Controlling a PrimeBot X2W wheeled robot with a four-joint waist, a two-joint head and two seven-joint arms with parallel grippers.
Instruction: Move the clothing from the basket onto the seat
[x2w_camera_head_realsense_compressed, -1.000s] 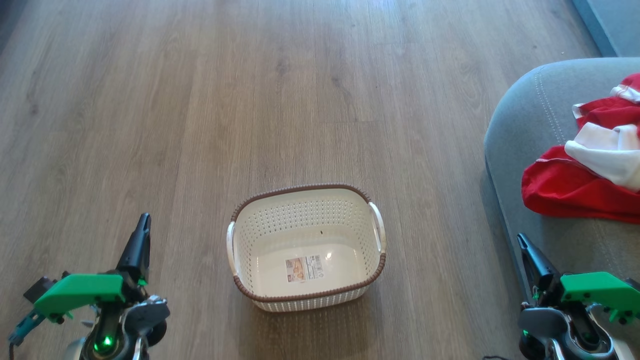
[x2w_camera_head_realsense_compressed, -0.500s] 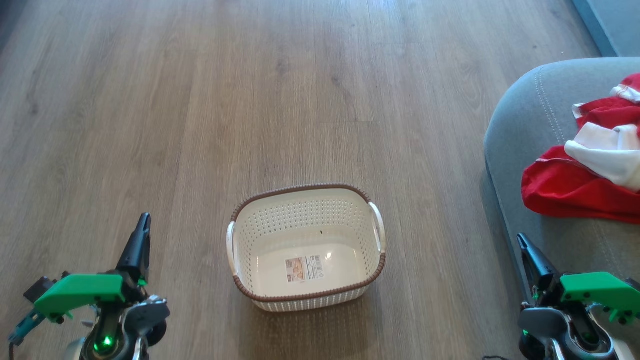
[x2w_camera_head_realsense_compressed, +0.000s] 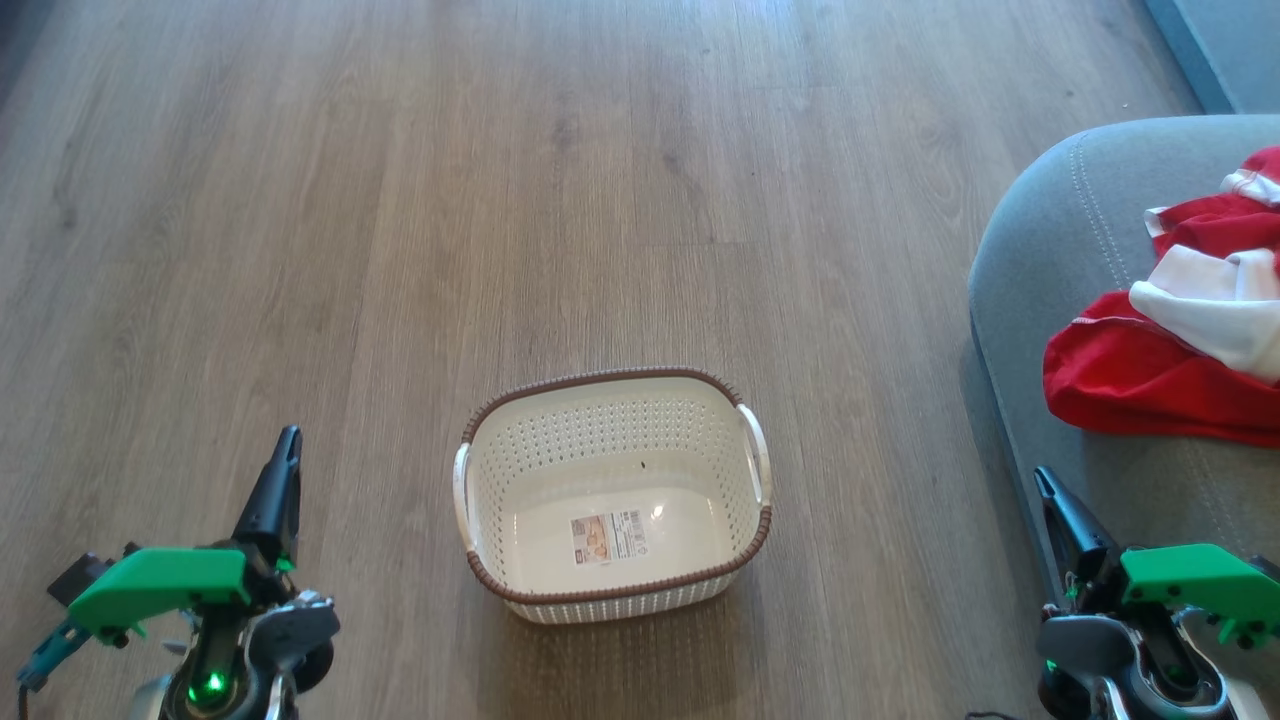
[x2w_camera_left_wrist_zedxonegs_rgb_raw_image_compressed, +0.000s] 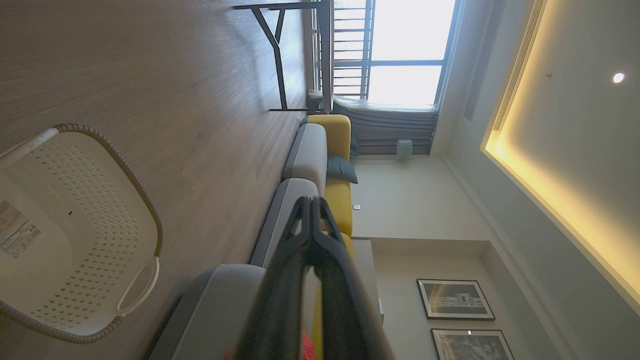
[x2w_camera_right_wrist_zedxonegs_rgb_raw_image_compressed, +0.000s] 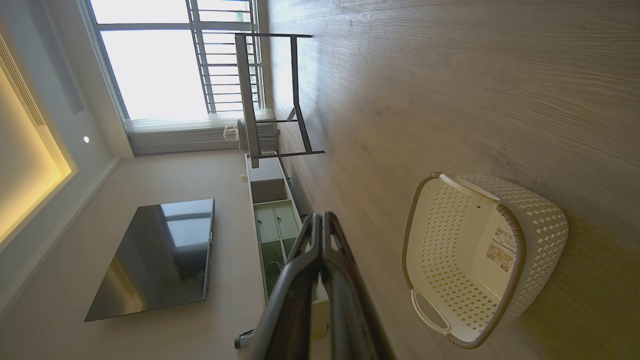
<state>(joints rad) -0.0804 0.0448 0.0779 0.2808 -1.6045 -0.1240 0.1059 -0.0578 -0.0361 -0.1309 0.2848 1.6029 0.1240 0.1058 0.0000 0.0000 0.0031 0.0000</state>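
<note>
The cream basket (x2w_camera_head_realsense_compressed: 612, 590) with its brown rim stands on the wood floor, holding nothing but a label sticker; it also appears as the basket (x2w_camera_left_wrist_zedxonegs_rgb_raw_image_compressed: 135, 200) and the basket (x2w_camera_right_wrist_zedxonegs_rgb_raw_image_compressed: 530, 220) in the wrist views. The red and white clothing (x2w_camera_head_realsense_compressed: 1170, 350) lies piled on the grey-blue seat (x2w_camera_head_realsense_compressed: 1060, 220) at the right edge. My left gripper (x2w_camera_head_realsense_compressed: 288, 440) is shut at the lower left, left of the basket. My right gripper (x2w_camera_head_realsense_compressed: 1042, 478) is shut at the lower right, over the seat's front edge, below the clothing. Fingers meet at the left gripper (x2w_camera_left_wrist_zedxonegs_rgb_raw_image_compressed: 311, 201) and the right gripper (x2w_camera_right_wrist_zedxonegs_rgb_raw_image_compressed: 320, 216).
Wood floor (x2w_camera_head_realsense_compressed: 500, 200) stretches wide around the basket. A sofa (x2w_camera_left_wrist_zedxonegs_rgb_raw_image_compressed: 310, 155) with yellow back and a dark-legged table (x2w_camera_left_wrist_zedxonegs_rgb_raw_image_compressed: 295, 55) stand along the room's far side. A television (x2w_camera_right_wrist_zedxonegs_rgb_raw_image_compressed: 155, 255) and low cabinet (x2w_camera_right_wrist_zedxonegs_rgb_raw_image_compressed: 272, 220) line the opposite wall.
</note>
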